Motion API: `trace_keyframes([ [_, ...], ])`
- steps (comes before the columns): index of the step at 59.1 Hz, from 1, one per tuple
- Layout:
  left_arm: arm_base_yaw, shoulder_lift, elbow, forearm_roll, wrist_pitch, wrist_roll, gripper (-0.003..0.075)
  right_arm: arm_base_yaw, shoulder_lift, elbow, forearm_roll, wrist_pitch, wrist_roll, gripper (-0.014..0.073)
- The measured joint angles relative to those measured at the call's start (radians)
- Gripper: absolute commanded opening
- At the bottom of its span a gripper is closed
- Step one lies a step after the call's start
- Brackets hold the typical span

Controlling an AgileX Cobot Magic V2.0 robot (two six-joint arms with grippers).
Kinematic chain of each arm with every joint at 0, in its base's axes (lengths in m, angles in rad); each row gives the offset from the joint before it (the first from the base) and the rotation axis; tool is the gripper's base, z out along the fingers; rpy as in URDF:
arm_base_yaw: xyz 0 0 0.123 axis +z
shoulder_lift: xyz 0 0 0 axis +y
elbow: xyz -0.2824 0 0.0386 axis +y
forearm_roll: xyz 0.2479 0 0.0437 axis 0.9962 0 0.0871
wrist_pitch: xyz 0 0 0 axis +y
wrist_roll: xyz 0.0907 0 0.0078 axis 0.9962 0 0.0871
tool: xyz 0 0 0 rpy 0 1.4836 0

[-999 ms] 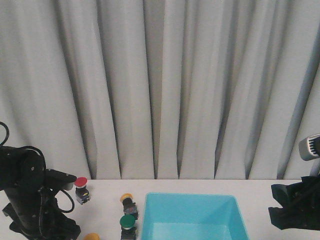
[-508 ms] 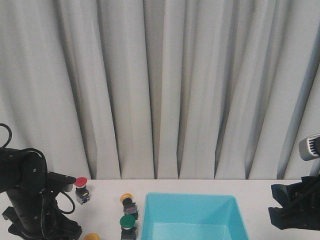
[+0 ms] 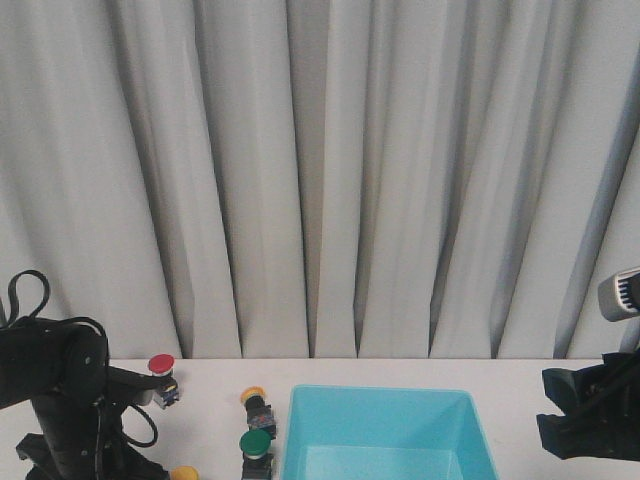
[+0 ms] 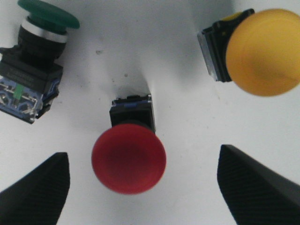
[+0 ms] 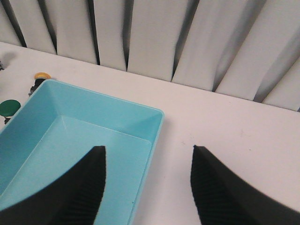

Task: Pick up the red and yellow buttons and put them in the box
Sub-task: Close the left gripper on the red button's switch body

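On the left of the front view, the left arm [image 3: 60, 410] stands on the white desk [image 3: 220, 380], its hand out of sight there. Its wrist camera shows the left hand [image 4: 140, 187] spread wide, holding nothing, with a red button [image 4: 129, 157] lying between the fingertips [image 4: 35, 192]; a green button [image 4: 35, 56] and a yellow button [image 4: 260, 51] lie farther off. In the front view another red button [image 3: 162, 375] sits by the arm, well apart from the empty cyan box [image 3: 385, 435] at centre. The right wrist view shows the right hand [image 5: 145, 187], wide open, beside the box's corner.
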Motion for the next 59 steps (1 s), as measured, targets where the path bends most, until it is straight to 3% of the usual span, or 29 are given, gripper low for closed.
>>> trace_keyframes([
  [59,0.000,0.069,-0.001,0.006,-0.088,-0.042,0.0587,0.000,0.020,0.000,0.018,0.002,0.000,0.0404],
])
